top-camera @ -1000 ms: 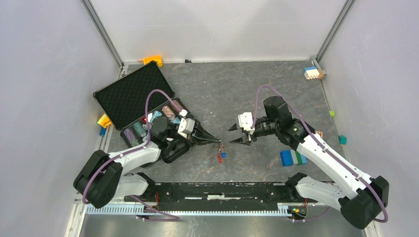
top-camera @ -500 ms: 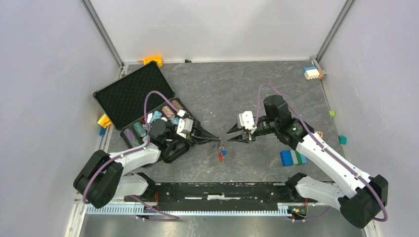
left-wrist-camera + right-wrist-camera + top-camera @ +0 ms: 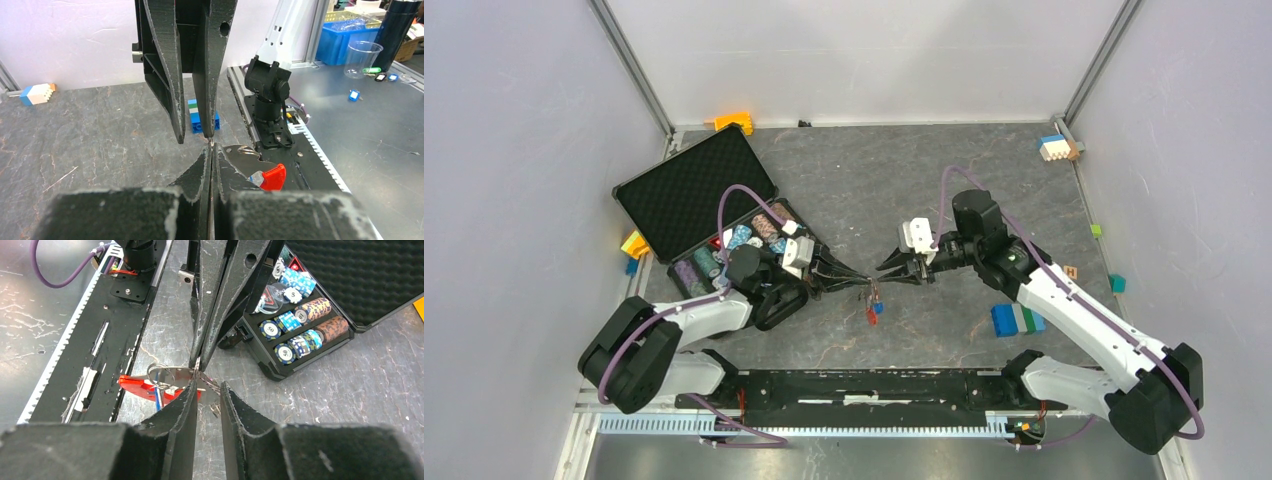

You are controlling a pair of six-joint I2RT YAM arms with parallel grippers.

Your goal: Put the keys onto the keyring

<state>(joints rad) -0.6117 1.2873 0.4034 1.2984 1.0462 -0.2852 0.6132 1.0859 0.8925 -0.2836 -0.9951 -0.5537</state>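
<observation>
Since 1 sec ago the right gripper (image 3: 207, 384) has slid over toward the left gripper (image 3: 862, 283), & its jaws have come closer together. The keyring (image 3: 171, 374) is about where it was, mid-table near the front, pinched at the very tip of the left gripper. That gripper is closed all the way, w/ the shiny metal of the keyring caught b/w its two thin tips. The long red key (image 3: 134, 383) sticks out to one side, well above the table (image 3: 874, 180). The keys (image 3: 873, 314) show plainly, w/ red covers & shiny metal, just under the tips. Can't tell if they are on the ring.

The right gripper points tip-to-tip at the left one. Its jaws are part way apart w/ a small gap, one on each side of the metal bit. Can't tell if they touch it.

Behind the left gripper is a black case (image 3: 686, 190), lid up, w/ rows of poker chips (image 3: 295, 347) inside. A blue & green block (image 3: 1016, 319) lies near the right arm. A white & blue block (image 3: 1055, 147) & an orange block (image 3: 736, 121) sit by the far wall.
</observation>
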